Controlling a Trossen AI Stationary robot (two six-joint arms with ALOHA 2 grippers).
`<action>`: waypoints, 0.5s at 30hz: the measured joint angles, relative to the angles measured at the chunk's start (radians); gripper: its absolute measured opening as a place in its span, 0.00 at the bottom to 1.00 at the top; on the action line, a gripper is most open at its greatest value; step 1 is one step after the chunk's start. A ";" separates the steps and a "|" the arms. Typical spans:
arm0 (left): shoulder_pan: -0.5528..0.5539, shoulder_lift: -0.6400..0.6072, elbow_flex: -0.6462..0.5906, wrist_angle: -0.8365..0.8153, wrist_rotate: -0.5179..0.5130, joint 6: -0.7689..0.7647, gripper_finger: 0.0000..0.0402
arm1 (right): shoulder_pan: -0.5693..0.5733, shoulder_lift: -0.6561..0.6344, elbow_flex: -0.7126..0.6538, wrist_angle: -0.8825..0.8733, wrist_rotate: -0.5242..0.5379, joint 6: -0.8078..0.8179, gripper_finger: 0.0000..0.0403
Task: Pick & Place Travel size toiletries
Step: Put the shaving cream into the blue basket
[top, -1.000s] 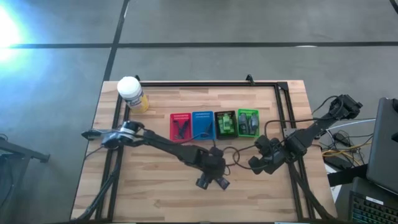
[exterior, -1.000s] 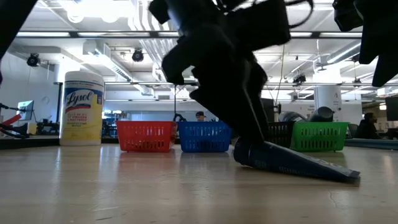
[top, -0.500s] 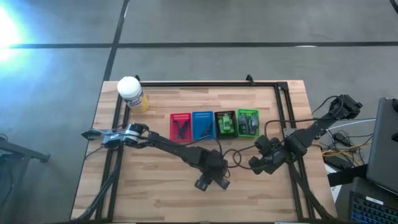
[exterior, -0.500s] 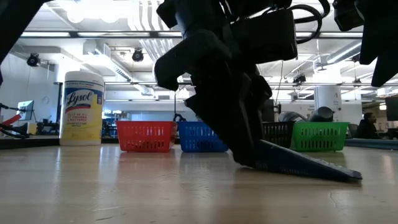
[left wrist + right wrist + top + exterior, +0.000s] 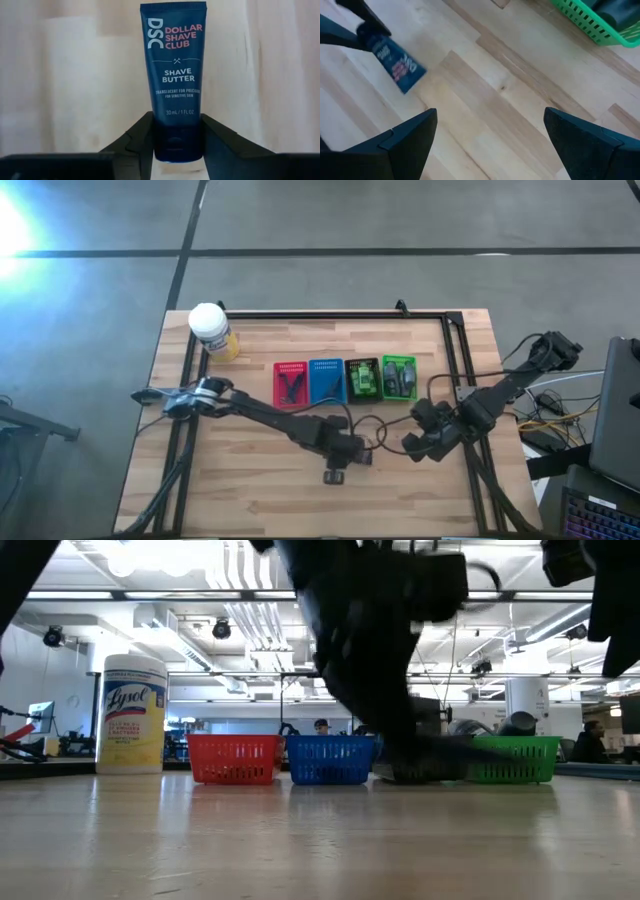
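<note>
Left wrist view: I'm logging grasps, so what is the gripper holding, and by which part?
The left gripper holds a dark blue shave butter tube by its cap end, a finger on each side.

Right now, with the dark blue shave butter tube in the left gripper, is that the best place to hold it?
Likely yes. The left gripper is shut on the dark blue shave butter tube at its cap end, the thick, stiff part, a finger on each side. The flat crimped tail would flex.
</note>
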 joint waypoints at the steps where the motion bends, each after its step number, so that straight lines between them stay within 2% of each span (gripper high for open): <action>1: -0.006 -0.017 0.000 0.000 -0.030 -0.076 0.32 | 0.007 -0.002 0.001 0.000 0.003 0.007 0.90; 10: -0.040 -0.174 -0.048 -0.072 -0.377 -0.724 0.32 | 0.073 -0.041 -0.001 -0.051 0.101 0.154 0.90; 15: -0.007 -0.314 -0.155 -0.066 -0.587 -0.990 0.32 | 0.073 -0.048 -0.001 -0.057 0.115 0.162 0.90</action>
